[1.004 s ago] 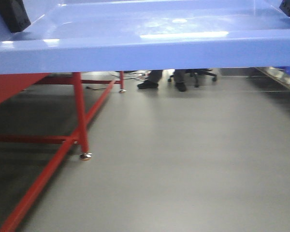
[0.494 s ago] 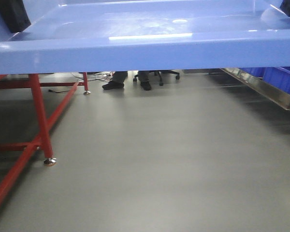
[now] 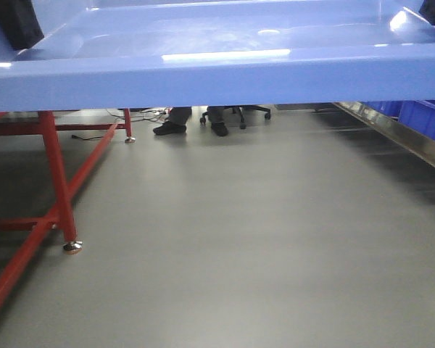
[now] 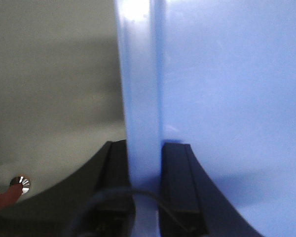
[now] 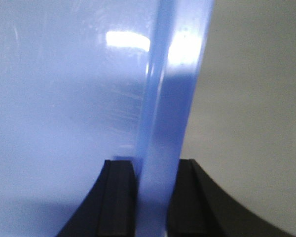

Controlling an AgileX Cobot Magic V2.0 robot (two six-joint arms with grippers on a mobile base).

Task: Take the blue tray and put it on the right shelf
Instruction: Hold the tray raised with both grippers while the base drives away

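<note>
I am holding the blue tray (image 3: pixel 217 80) up above the grey floor (image 3: pixel 261 239); the left gripper (image 4: pixel 144 163) is pinching its left rim; the right gripper (image 5: pixel 152 170) is pinching its right rim, jaws narrowly parted around plastic; the right shelf (image 3: pixel 402 138) is showing below the tray, rightward.

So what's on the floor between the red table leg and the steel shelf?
Front-facing view: bare grey floor between the red table leg and the steel shelf. Farther back, seen under the blue tray, a person's shoes and a chair base.
</note>
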